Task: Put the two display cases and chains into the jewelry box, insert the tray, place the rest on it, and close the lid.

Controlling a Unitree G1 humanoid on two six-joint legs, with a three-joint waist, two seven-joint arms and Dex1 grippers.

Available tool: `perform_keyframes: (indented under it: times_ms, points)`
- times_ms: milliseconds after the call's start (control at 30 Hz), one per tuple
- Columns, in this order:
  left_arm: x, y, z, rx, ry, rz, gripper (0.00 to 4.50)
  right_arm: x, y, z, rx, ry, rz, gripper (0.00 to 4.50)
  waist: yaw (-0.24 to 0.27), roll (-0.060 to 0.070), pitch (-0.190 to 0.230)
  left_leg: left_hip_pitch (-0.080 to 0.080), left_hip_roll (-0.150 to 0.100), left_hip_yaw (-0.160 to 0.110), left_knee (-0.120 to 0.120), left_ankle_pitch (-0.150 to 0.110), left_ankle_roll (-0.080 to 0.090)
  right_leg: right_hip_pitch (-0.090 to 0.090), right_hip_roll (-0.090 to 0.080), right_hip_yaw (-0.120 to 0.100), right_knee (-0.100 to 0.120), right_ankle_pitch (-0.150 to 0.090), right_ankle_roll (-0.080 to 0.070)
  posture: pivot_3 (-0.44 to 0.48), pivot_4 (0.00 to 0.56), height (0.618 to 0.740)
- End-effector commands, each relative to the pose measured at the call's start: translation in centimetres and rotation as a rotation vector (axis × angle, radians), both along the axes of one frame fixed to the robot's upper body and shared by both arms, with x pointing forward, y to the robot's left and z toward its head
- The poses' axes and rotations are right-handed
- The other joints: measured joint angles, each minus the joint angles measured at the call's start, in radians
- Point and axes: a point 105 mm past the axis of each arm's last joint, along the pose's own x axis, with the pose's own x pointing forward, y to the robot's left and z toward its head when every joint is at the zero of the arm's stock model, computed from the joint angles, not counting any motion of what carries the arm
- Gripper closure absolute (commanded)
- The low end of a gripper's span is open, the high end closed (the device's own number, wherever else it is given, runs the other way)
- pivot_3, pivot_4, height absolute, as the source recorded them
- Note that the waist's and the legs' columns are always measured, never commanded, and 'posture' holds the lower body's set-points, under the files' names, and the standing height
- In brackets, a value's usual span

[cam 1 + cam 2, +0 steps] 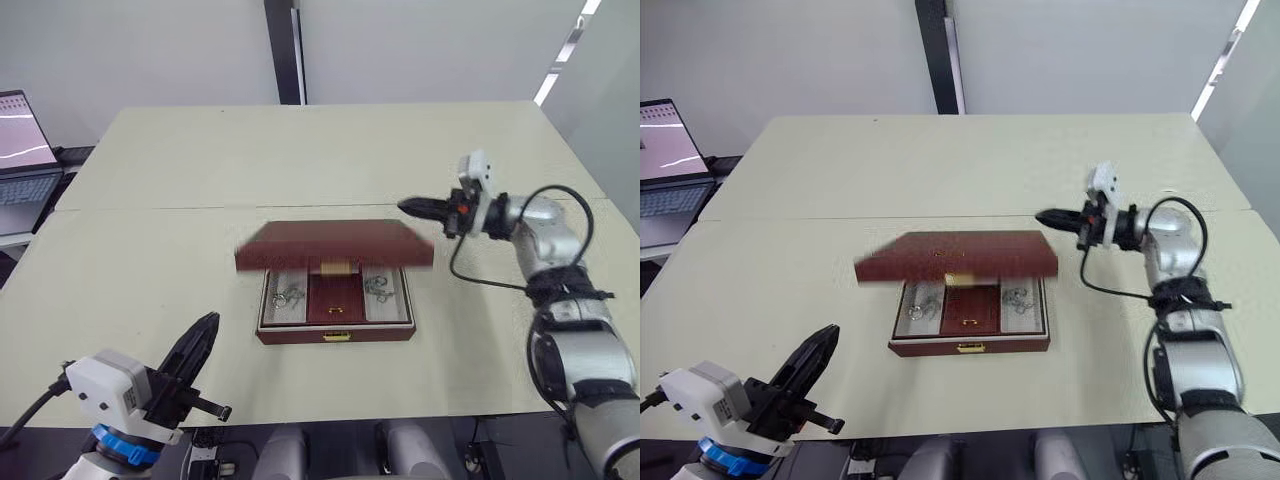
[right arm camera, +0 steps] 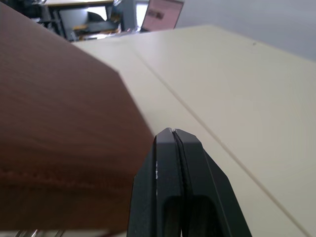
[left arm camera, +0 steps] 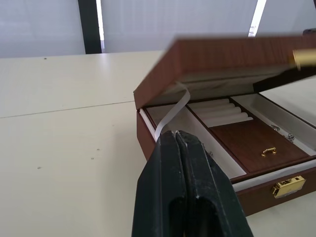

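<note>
Final step, closing | lid (image 1: pixel 335 245) half-lowered over jewelry box (image 1: pixel 335 335), tray (image 1: pixel 335 298) seated | right hand (image 1: pixel 418 208) pinched together beside lid's right edge; left hand (image 1: pixel 200 340) together, idle | next: let lid drop shut.

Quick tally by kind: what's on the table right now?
Jewelry box with tray inside, lid partway down: 1
Chain clusters on the tray, one per side compartment: 2
Total: 3

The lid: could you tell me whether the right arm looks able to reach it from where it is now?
Probably yes. The right gripper, fingers shut, hovers just beside the lid's right rear corner with nothing between them. The lid stands partly lowered over the jewelry box, its top side facing up.
</note>
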Motion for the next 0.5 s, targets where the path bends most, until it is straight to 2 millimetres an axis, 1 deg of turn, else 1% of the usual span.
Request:
perform_keyframes:
  times_ms: [33,167,267,300,400,500]
  points:
    - [0.0,0.1,0.5,0.008,-0.031,0.009,4.5,-1.0,-0.2,1.7,0.006,-0.064,0.007,4.48,-0.007,0.0,0.0,0.001,0.0,0.001,0.0,0.0,0.0,0.0,0.0,0.001,0.0,0.0,0.0,0.0,0.15,0.74]
    - [0.3,0.4,0.2,0.027,-0.023,0.011,4.5,-1.1,-1.0,1.5,0.013,-0.056,-0.048,4.48,-0.009,0.001,0.0,0.002,0.001,0.0,0.0,0.0,0.0,0.0,0.002,0.001,0.002,0.0,0.0,0.0,0.15,0.74]
    - [0.8,1.1,-0.2,0.086,-0.013,0.037,4.5,-1.0,-1.6,1.7,0.03,-0.056,-0.087,4.48,-0.006,0.0,0.0,0.001,0.001,0.0,0.0,0.0,0.0,0.0,0.003,0.001,0.002,0.0,0.0,0.0,0.15,0.74]
    - [1.0,1.5,-0.3,0.101,-0.011,0.052,4.5,-1.0,-2.0,1.7,0.036,-0.053,-0.106,4.31,-0.005,0.0,0.0,0.001,0.001,0.0,0.0,0.0,0.0,0.0,0.002,0.001,0.001,0.0,0.0,0.0,0.15,0.74]
    - [1.5,2.7,-0.6,0.114,-0.014,0.079,3.9,-1.5,-3.0,1.5,0.037,-0.024,-0.135,3.69,0.002,0.0,0.0,0.001,0.001,0.0,0.0,0.0,0.0,0.0,0.002,0.0,0.001,0.0,0.0,0.0,0.15,0.74]
    - [2.8,5.2,-0.9,0.066,0.008,0.104,3.05,-2.3,-5.1,0.4,0.005,0.003,-0.183,2.94,0.013,0.0,0.0,0.001,0.001,0.0,0.0,0.0,0.0,0.0,0.002,0.0,0.001,0.0,0.0,0.0,0.15,0.74]
